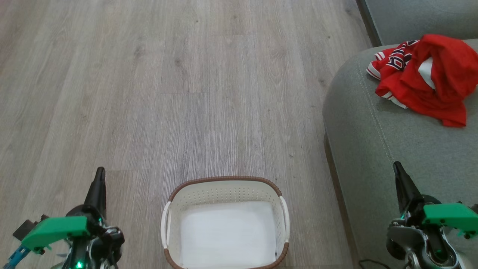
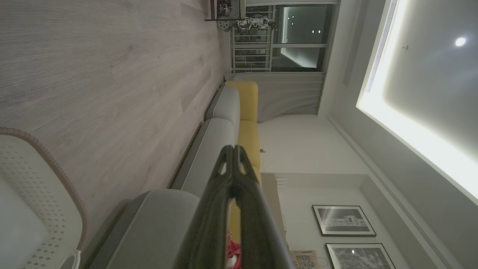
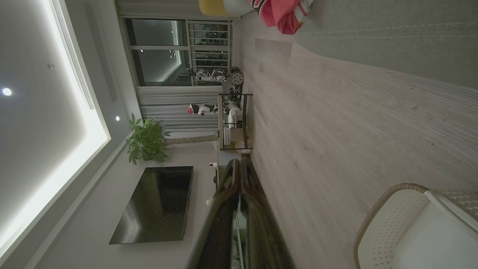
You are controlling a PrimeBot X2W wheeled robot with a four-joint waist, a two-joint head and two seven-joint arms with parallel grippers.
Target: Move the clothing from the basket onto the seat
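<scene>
A home living room: grey sofa (image 1: pixel 410 142), television (image 3: pixel 157 203), potted plant (image 3: pixel 145 142), framed pictures (image 2: pixel 343 220) and wood-plank floor (image 1: pixel 186 93).

The clothing (image 1: pixel 437 71) is thin, soft red cloth; the seat (image 1: pixel 373 130) is matt grey-green woven fabric with stitched seams. The basket (image 1: pixel 224 191) is smooth white perforated plastic with a brown woven-look rim, and the floor (image 1: pixel 186 93) is matt grey wood-grain plank.

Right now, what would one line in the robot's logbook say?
clothing: heaped on seat | basket: no red clothing inside | left gripper: shut, empty | right gripper: shut, empty
</scene>
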